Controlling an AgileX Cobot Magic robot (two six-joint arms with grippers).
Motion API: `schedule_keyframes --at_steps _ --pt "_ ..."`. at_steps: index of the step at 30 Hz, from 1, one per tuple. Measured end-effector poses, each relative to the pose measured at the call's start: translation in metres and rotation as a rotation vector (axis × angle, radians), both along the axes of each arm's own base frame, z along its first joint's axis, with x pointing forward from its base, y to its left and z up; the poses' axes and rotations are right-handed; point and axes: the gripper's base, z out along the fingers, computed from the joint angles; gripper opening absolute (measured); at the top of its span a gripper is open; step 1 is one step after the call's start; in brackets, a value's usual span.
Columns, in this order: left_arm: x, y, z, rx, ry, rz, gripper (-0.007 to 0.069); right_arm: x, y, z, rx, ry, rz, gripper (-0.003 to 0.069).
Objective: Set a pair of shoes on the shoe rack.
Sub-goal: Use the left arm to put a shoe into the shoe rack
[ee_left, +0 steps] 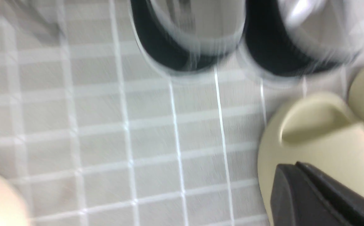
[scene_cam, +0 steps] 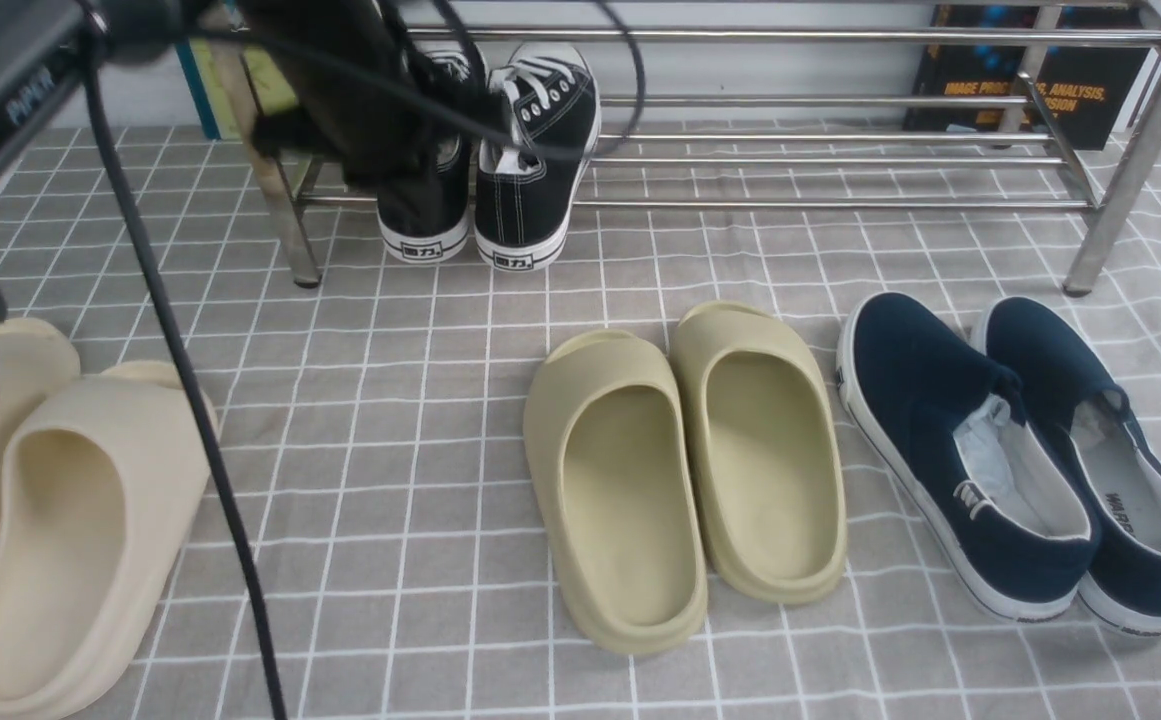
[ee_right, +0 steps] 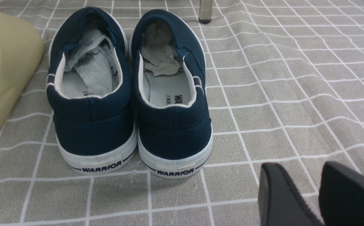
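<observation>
Reading left gripper (ee_left: 290,171) as fully closed and empty; wrist view is blurred. The right gripper (ee_right: 304,169) has jaws parted, empty. The pair of black canvas lace-up sneakers (scene_cam: 535,190) sits on the shiny silver metal-tube shoe rack (scene_cam: 840,160), left end, heels near, with the left sneaker half hidden by the left arm (scene_cam: 360,90).

Open checked cloth (scene_cam: 380,420) runs between beige slides (scene_cam: 70,520) and olive slides (scene_cam: 685,470); navy slip-ons (scene_cam: 1010,400) crowd the right edge; shoe rack (scene_cam: 840,160) bars lie free beside the black sneakers (scene_cam: 535,170).
</observation>
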Motion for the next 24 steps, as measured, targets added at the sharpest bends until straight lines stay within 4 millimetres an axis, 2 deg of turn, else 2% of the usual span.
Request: schedule_keyframes --at_steps 1,3,6,11,19,22,24 --pt "0.001 -0.004 -0.02 -0.039 0.01 0.001 -0.0013 0.0 0.0 0.0 0.0 0.0 0.0 0.0239" --pt "0.005 -0.008 -0.04 -0.1 -0.007 0.022 -0.0013 0.0 0.0 0.0 0.0 0.0 0.0 0.0239" --pt "0.015 -0.012 -0.052 -0.146 -0.069 0.056 -0.0013 0.0 0.0 0.0 0.0 0.0 0.0 0.0239" --pt "0.033 -0.016 -0.06 -0.177 -0.137 0.081 -0.0013 0.0 0.0 0.0 0.0 0.0 0.0 0.0239" --pt "0.042 -0.02 -0.051 -0.17 -0.116 0.053 -0.0013 0.0 0.0 0.0 0.0 0.0 0.0 0.0239" --pt "0.04 -0.019 -0.039 -0.146 -0.103 0.026 -0.0013 0.0 0.0 0.0 0.0 0.0 0.0 0.0239" --pt "0.036 -0.017 -0.023 -0.116 -0.102 0.005 -0.0013 0.0 0.0 0.0 0.0 0.0 0.0 0.0239"
